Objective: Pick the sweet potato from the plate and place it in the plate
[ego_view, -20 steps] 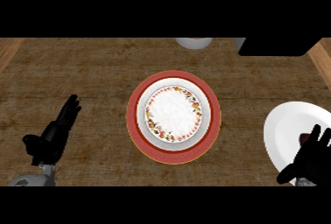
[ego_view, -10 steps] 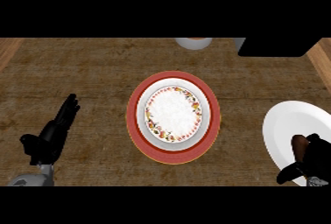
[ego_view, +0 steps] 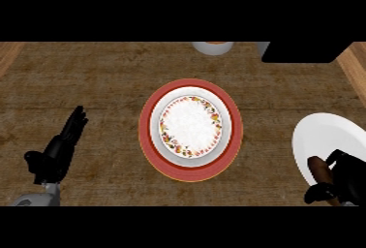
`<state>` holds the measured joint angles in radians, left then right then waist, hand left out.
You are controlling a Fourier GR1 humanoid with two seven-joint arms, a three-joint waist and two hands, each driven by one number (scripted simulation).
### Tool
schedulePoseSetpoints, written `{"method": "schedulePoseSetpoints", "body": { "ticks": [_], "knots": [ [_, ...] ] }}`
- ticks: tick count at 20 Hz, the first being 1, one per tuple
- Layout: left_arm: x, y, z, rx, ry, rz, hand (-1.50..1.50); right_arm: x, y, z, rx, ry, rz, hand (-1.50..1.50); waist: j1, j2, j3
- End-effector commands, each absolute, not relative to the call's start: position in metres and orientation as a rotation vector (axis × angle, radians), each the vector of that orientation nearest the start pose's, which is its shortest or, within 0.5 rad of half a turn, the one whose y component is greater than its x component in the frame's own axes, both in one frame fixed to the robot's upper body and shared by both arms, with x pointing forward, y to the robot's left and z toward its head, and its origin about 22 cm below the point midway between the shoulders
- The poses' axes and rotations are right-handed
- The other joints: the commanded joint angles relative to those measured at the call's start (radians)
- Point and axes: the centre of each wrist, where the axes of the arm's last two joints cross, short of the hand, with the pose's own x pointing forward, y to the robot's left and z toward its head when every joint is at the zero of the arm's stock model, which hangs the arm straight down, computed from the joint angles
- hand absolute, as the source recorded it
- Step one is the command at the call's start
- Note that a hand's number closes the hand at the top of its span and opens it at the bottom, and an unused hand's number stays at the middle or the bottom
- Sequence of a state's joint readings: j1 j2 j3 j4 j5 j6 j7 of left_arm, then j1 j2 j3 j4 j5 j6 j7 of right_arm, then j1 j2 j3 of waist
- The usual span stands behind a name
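A brown sweet potato (ego_view: 319, 169) lies at the lower right, on the near part of a plain white plate (ego_view: 330, 135). My right hand (ego_view: 344, 180) curls round it from the right, with the thumb below it. In the middle of the counter stands a white plate with a flowered rim (ego_view: 190, 128) on a larger red plate (ego_view: 232, 127). My left hand (ego_view: 58, 150) rests open at the lower left, fingers pointing up, well away from both plates.
A white cup or bowl (ego_view: 212, 47) shows at the top edge, and a black box (ego_view: 304, 51) fills the top right corner. Wooden edges border the brown counter on the left and right.
My right hand has dropped lower and turned, its fingers curling round the sweet potato, which now shows on the white plate. The left hand has stayed still.
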<state>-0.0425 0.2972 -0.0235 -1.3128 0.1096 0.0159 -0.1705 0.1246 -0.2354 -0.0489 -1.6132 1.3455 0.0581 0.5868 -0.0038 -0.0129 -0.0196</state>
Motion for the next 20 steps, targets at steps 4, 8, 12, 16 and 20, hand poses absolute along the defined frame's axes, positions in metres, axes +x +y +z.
{"method": "schedulePoseSetpoints", "body": {
  "ticks": [4, 8, 12, 16, 20],
  "knots": [
    [0.246, 0.306, -0.031, 0.189, -1.511, -0.120, 0.00, 0.152, -0.292, 0.004, -1.059, -0.984, 0.758, 1.50, -0.039, 0.003, 0.021],
    [0.245, 0.302, -0.031, 0.174, -1.516, -0.122, 0.00, 0.129, -0.282, 0.029, -1.066, -1.145, 0.740, 1.50, -0.017, 0.008, 0.020],
    [0.251, 0.304, -0.011, 0.169, -1.518, -0.125, 0.00, 0.102, -0.266, 0.077, -1.093, -1.222, 0.732, 1.50, -0.011, 0.008, 0.019],
    [0.245, 0.309, -0.018, 0.180, -1.513, -0.138, 0.00, 0.080, -0.257, 0.116, -1.140, -1.315, 0.692, 1.50, -0.009, 0.008, 0.019],
    [0.256, 0.309, -0.015, 0.171, -1.510, -0.130, 0.00, 0.078, -0.251, 0.146, -1.218, -1.473, 0.605, 1.50, -0.015, 0.008, 0.019]
  ]
}}
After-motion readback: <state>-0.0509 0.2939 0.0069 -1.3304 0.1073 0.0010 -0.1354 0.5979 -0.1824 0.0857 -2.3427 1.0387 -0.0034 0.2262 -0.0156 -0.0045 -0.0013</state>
